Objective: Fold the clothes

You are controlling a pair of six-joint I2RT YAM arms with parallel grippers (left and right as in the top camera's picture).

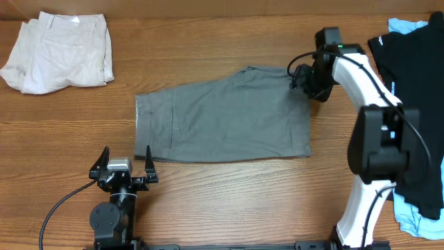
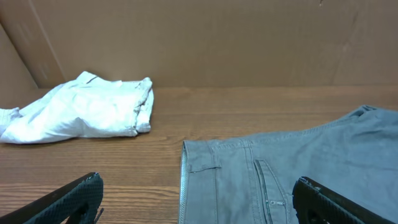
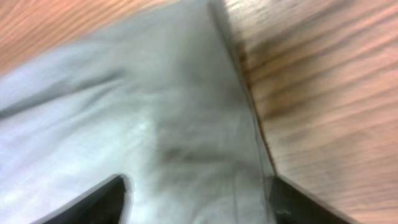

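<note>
The medium-grey shorts (image 1: 222,118) lie flat across the middle of the table, waistband to the left and leg hems to the right. My left gripper (image 1: 126,158) is open and empty just in front of the waistband's near corner. In the left wrist view its fingers (image 2: 198,183) straddle the waistband edge and fly of the shorts (image 2: 298,162). My right gripper (image 1: 300,80) is at the far right corner of the shorts. In the right wrist view it (image 3: 198,186) is open, with the grey cloth (image 3: 155,124) and its hem edge between the fingers.
Cream shorts (image 1: 59,52) lie crumpled at the far left corner, also in the left wrist view (image 2: 87,112). A black garment (image 1: 409,62) on light-blue cloth (image 1: 406,26) lies at the right edge, behind the right arm. A brown wall stands behind the table (image 2: 249,43).
</note>
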